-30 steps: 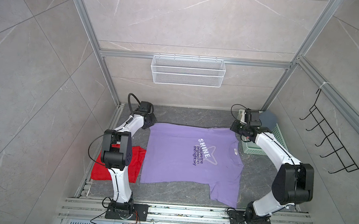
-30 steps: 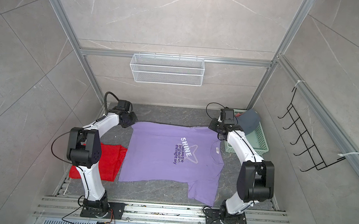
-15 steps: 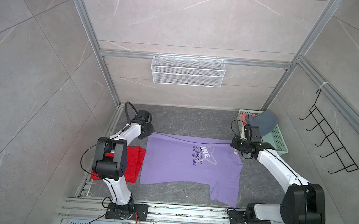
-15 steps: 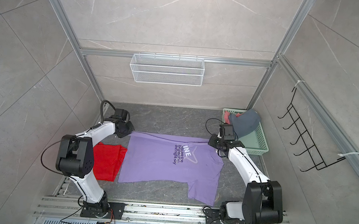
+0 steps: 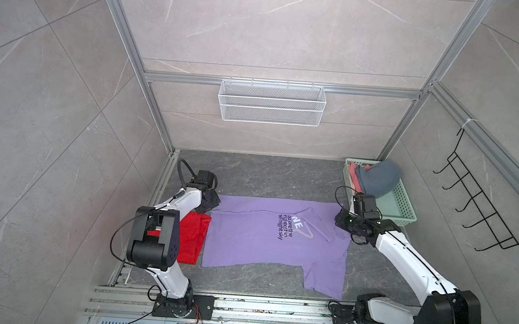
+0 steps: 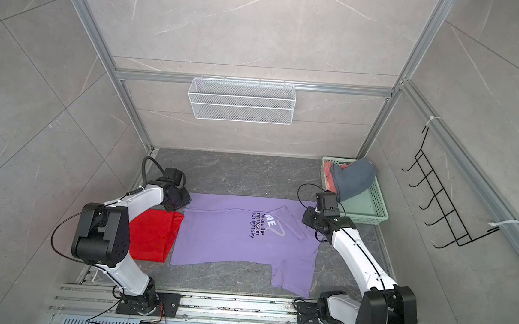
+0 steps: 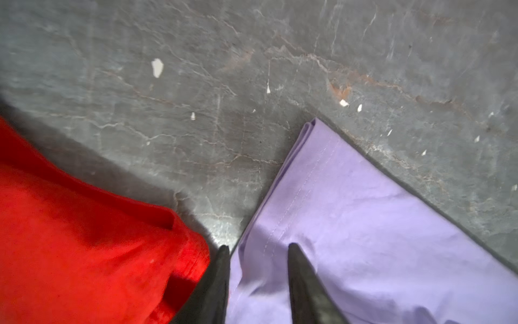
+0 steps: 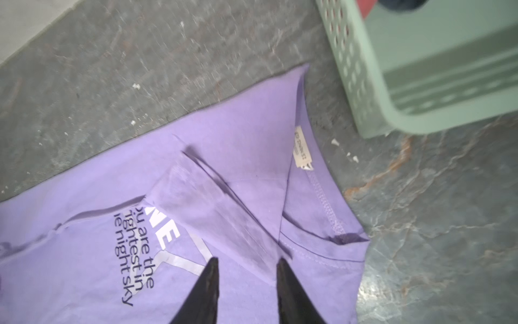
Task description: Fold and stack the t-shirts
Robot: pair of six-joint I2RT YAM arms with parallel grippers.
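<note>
Shirt [image 5: 246, 246], purple, part folded on desk [image 5: 266, 175]; left gripper [image 7: 258, 246] and right gripper [image 8: 248, 259] open, holding nothing. Best: pinch near corners together, fold even, no wrinkles.

Both top views look down from overhead; both wrist views closely share the lilac t-shirt [image 7: 364, 238]

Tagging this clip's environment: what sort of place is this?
Probably a purpose-built robot test cell mocking a laundry corner: tile-look panels in an aluminium frame, a wall-hung wire basket and hook rack.
</note>
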